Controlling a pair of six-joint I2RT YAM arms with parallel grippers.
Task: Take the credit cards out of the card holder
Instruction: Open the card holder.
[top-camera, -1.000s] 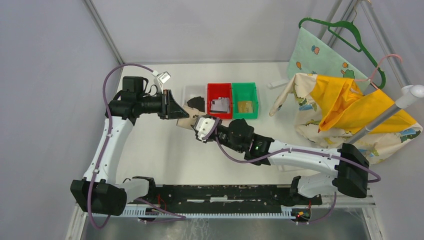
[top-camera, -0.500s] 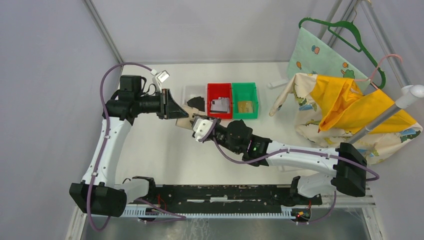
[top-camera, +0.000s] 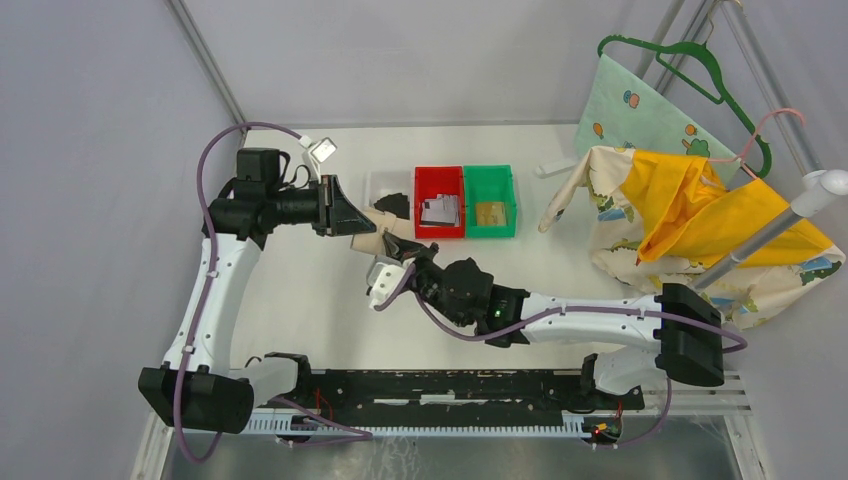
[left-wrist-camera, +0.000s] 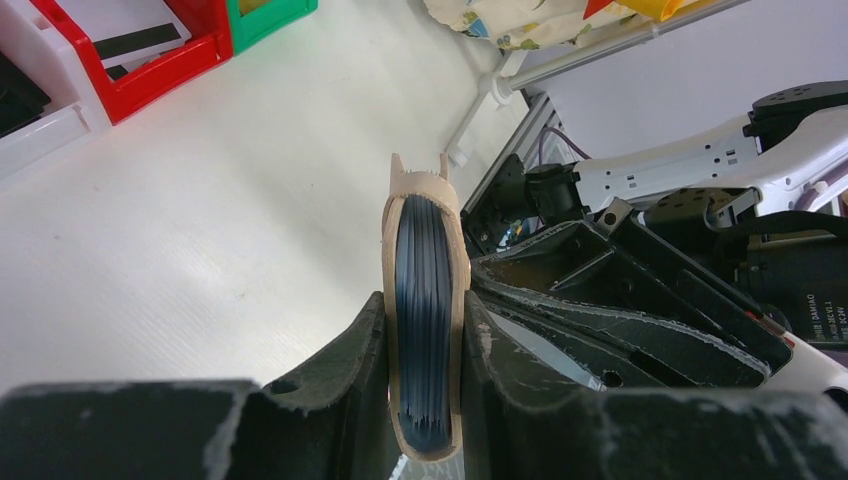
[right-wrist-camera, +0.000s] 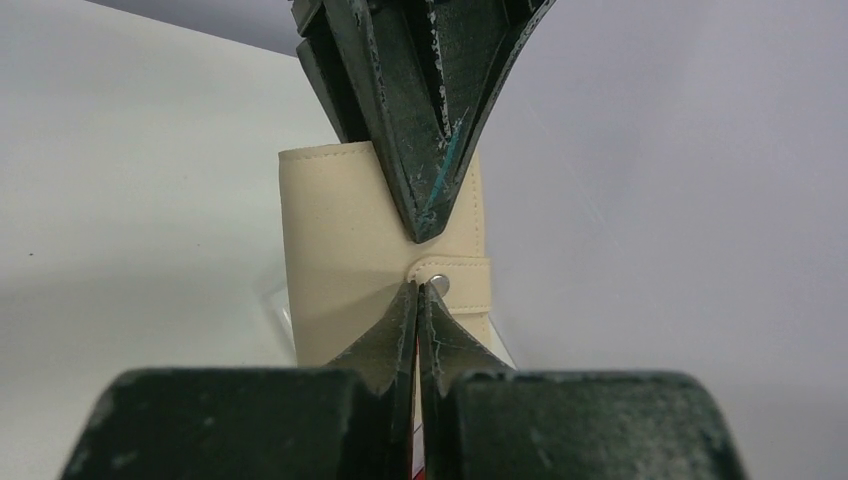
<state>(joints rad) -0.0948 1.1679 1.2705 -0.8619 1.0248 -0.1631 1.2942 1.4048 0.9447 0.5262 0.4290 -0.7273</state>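
So the left pincer (left-wrist-camera: 424, 302) is pinching the beige card holder (left-wrist-camera: 425, 215) edge-on. The right pincer (right-wrist-camera: 418, 290) is pressed together right at its snap tab (right-wrist-camera: 452, 283). The motor sticker (left-wrist-camera: 815, 312) beside it is too blurry to read.

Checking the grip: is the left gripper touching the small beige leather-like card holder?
Touching. Left wrist view: left gripper clamps the beige card holder, no gap.

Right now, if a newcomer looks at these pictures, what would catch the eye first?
First, the beige card holder, clamped in the left end effector over the middle of the table, with the right end effector shut right at its snap tab. Then the colours: the red bin and the green bin side by side at the back, and the yellow cloth draped at the right.
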